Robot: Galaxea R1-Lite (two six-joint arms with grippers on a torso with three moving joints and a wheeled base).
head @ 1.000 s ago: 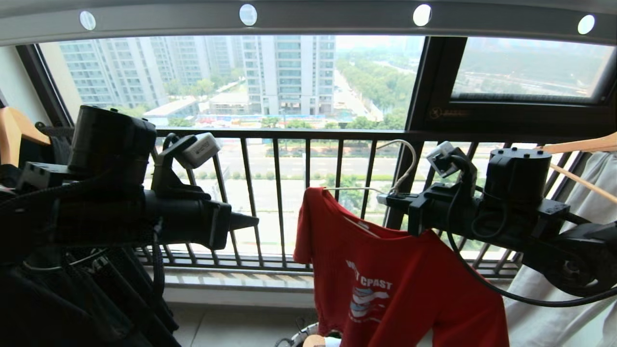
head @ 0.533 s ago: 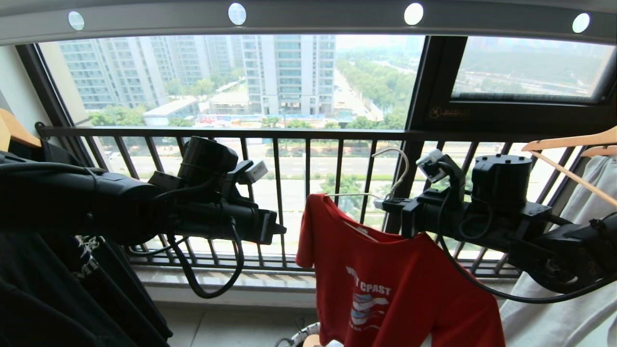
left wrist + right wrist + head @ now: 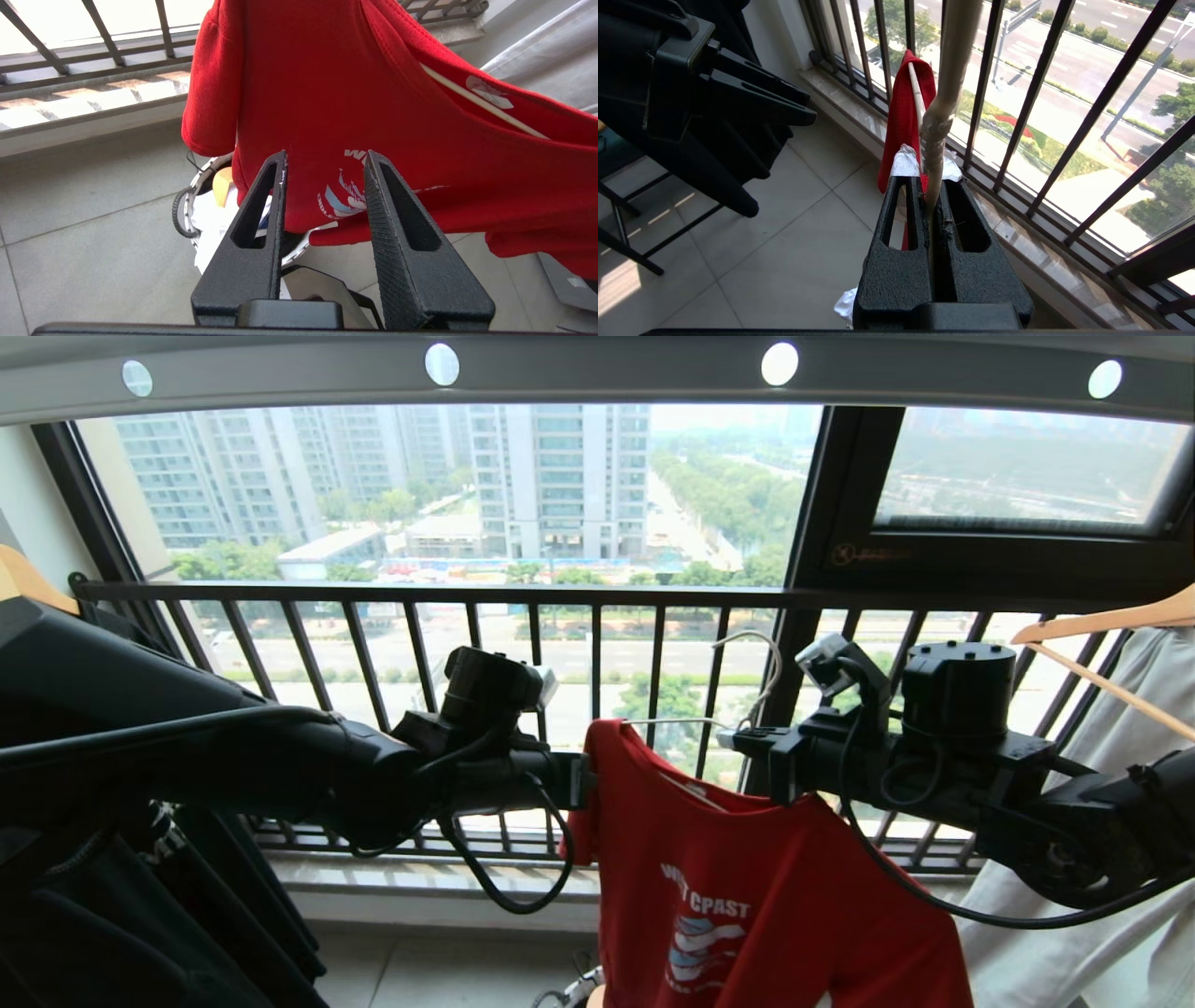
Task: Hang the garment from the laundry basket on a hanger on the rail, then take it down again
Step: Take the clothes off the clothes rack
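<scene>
The red garment [image 3: 747,859] hangs on the white wire hanger [image 3: 761,658] in front of the window railing, below the grey rail [image 3: 597,378]. My right gripper [image 3: 738,739] is shut on the hanger's twisted neck [image 3: 941,116], and the hook is free in the air. Just beside the garment's left shoulder, my left gripper [image 3: 579,779] is open. Nothing lies between its fingers [image 3: 392,210]; the garment [image 3: 327,93] hangs just beyond them. Under the garment's hem on the floor stands the laundry basket [image 3: 187,212], with white cloth in it.
Black garments [image 3: 140,915] hang at the left behind my left arm. At the right a white garment [image 3: 1102,821] hangs on wooden hangers [image 3: 1102,616]. The dark barred window railing [image 3: 467,593] runs close behind the hanger.
My left arm has swung down and to the right until its gripper is at the garment's left shoulder, and that gripper has gone from shut to open. The right gripper keeps its hold on the hanger.
</scene>
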